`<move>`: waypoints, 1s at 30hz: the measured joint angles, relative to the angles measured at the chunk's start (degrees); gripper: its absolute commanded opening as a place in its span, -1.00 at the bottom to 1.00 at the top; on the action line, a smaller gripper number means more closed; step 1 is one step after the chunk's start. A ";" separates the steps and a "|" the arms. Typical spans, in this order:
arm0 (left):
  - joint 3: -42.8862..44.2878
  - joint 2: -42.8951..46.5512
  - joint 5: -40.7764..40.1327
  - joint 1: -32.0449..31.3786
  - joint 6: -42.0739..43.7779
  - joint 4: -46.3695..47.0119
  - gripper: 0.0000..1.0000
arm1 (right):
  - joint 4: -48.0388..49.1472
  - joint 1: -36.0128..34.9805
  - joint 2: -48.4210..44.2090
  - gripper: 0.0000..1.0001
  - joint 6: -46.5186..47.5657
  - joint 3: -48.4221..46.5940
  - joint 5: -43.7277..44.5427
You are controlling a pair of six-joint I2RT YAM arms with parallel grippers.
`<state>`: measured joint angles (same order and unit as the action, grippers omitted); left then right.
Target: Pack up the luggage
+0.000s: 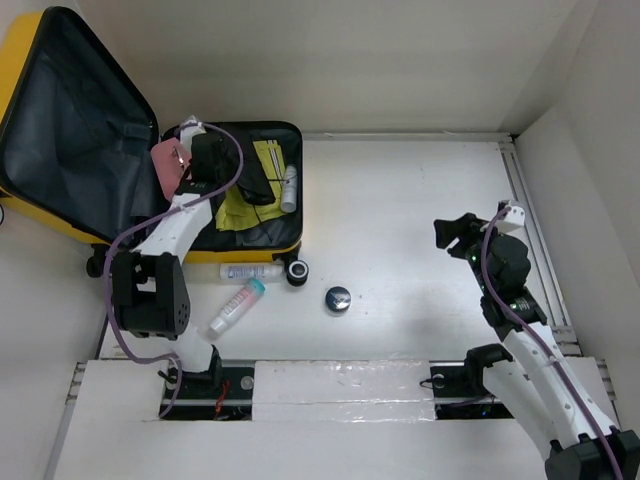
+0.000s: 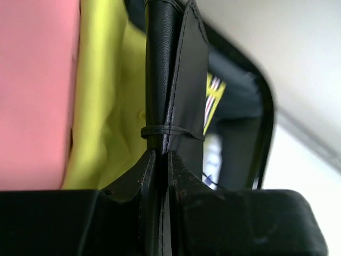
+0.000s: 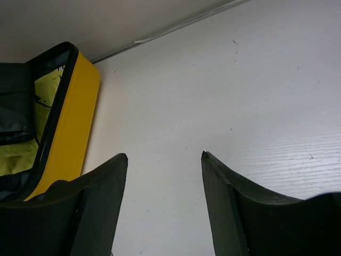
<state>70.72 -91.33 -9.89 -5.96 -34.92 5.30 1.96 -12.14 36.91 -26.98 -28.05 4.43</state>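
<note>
The luggage [image 1: 262, 250] is a yellow suitcase lying open at the far left, its grey-lined lid [image 1: 70, 130] tilted back. Its base holds a yellow-green cloth [image 1: 240, 205], a white bottle [image 1: 290, 187] and a pink case [image 1: 170, 160]. My left gripper [image 1: 208, 150] is over the base, shut on a thin black leather pouch [image 2: 173, 80] with a black band around it. The cloth [image 2: 114, 106] and the pink case [image 2: 37, 90] lie behind the pouch. My right gripper [image 1: 455, 232] is open and empty above the bare table at the right. Its wrist view shows the gripper [image 3: 164, 156] and the luggage's yellow side [image 3: 74, 117].
On the table in front of the suitcase lie a white bottle [image 1: 250, 271], a small black jar [image 1: 297, 271], a white tube with a teal cap [image 1: 233, 307] and a round dark tin [image 1: 338, 299]. White walls close in the table at the back and right.
</note>
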 measured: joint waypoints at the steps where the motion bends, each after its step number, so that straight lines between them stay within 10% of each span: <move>1: -0.15 -0.52 0.00 -0.15 0.15 -0.15 -1.00 | 0.04 0.00 0.00 0.27 0.02 0.00 -0.33; 23: 3.15 -2.43 -13.05 -4.92 5.88 -10.82 -1.00 | 1.68 -6.27 4.90 0.24 1.29 0.00 -1.16; 30: 3.08 -1.64 -10.27 -4.92 3.30 -9.07 0.03 | 2.82 -11.50 8.28 0.24 3.74 -0.42 -1.16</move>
<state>73.80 -92.97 -20.16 -10.87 -31.62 -3.77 4.78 -23.64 45.19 -23.24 -28.47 3.27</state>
